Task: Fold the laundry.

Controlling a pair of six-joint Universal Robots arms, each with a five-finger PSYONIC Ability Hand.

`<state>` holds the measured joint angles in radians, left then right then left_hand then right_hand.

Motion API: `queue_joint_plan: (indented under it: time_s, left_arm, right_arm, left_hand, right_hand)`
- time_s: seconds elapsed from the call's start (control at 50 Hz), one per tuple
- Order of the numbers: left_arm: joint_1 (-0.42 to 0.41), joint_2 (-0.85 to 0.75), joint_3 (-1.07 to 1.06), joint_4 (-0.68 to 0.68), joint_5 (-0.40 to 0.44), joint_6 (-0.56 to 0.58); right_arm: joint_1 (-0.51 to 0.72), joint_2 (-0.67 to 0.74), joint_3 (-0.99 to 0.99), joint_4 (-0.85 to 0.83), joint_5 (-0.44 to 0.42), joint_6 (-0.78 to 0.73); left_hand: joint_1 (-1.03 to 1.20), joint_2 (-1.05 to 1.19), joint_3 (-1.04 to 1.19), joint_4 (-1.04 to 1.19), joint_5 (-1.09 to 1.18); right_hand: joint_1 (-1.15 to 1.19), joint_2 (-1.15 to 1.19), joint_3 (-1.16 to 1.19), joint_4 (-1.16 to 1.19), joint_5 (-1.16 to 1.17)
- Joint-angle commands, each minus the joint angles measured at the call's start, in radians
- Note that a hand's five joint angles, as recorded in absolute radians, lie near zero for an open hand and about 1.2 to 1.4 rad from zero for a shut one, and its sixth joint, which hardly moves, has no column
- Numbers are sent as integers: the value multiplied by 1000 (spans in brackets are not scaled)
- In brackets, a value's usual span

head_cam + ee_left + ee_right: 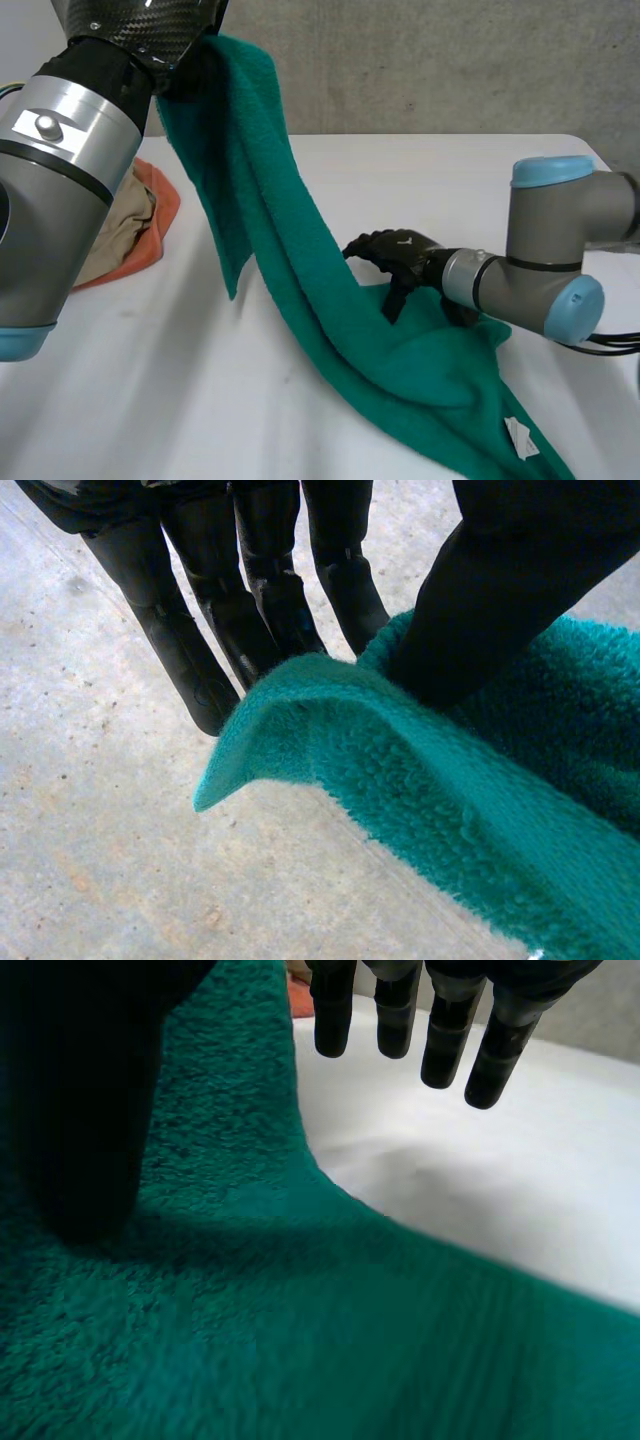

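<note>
Left hand (270, 580) is pinching the green towel (300, 290) close to a corner. Its thumb is pressing the cloth's edge against straight fingers and holding it high over the white table (150, 400). From that hand the towel is hanging down and trailing across to the right hand (395, 252), with its low end lying bunched under and in front of that hand. I am reading the right hand as wide, gripping nothing: fingers (450, 1040) straight, hovering past the towel's edge over bare table, thumb over the cloth. A white tag (520, 437) is showing at the towel's low end. An orange and beige clothes pile (140, 215) is lying beside the left arm (70, 170), apart from the towel.
</note>
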<state>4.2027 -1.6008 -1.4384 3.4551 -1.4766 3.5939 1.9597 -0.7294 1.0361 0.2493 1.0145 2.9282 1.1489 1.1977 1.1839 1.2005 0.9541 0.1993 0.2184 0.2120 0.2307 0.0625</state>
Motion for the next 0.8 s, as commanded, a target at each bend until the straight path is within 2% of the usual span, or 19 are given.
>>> queue_joint_plan:
  time_s: [0.02, 0.04, 0.1, 0.18, 0.26, 0.28, 0.34, 0.4, 0.48, 0.56, 0.7, 0.78, 0.8]
  left_arm:
    - [10, -4, 9, 33, 1, 3]
    - [11, -4, 9, 38, 2, 3]
    - [14, -5, 15, 53, 16, 3]
    - [20, -21, 39, 64, 32, 3]
    - [42, -47, 90, 101, 39, 2]
    - [46, -60, 107, 113, 38, 3]
    - [60, -114, 179, 162, 30, 2]
    - [66, -149, 254, 216, 24, 0]
    - [66, -169, 299, 298, 12, -1]
    - [73, -177, 286, 398, -19, -3]
    - [82, -192, 127, 443, -14, -6]
    - [76, -197, 27, 440, -4, -4]
    - [73, -196, 10, 441, 2, -3]
  right_arm:
    - [21, 65, -56, 11, -76, 88]
    - [21, 64, -59, 10, -111, 92]
    - [21, 56, -62, 10, -148, 104]
    - [15, 45, -122, 7, -137, 127]
    - [2, 30, -241, -24, 33, 131]
    - [-13, 7, -283, -62, 133, 128]
    - [-42, -85, -307, -238, 290, 127]
    - [-53, -171, -266, -400, 334, 132]
    - [-55, -306, -156, -565, 342, 129]
    - [-64, -412, -46, -648, 338, 123]
    - [-70, -501, 111, -619, 311, 117]
    - [-70, -490, 199, -543, 250, 95]
    - [-70, -481, 206, -529, 239, 91]
  left_hand:
    - [247, 199, 212, 196, 268]
    - [247, 199, 212, 196, 268]
    - [247, 199, 212, 196, 268]
    - [247, 199, 212, 196, 268]
    - [247, 199, 212, 196, 268]
    - [247, 199, 212, 196, 268]
    - [247, 199, 212, 196, 268]
    - [247, 199, 212, 196, 268]
    - [247, 199, 212, 196, 268]
    - [247, 199, 212, 196, 268]
    - [247, 199, 212, 196, 268]
    - [247, 199, 212, 196, 268]
    - [247, 199, 212, 196, 268]
  right_hand:
    - [380, 361, 368, 349, 343]
    - [760, 741, 747, 728, 722]
    - [1196, 1177, 1183, 1164, 1158]
    - [1197, 1178, 1184, 1166, 1159]
    - [1197, 1178, 1184, 1166, 1159]
    - [1197, 1178, 1184, 1166, 1159]
    - [1197, 1178, 1184, 1166, 1159]
    - [1197, 1178, 1184, 1166, 1159]
    - [1197, 1178, 1184, 1166, 1159]
    - [1197, 1178, 1184, 1166, 1159]
    - [1197, 1178, 1184, 1166, 1159]
    - [1197, 1178, 1184, 1166, 1159]
    - [1003, 984, 991, 972, 966]
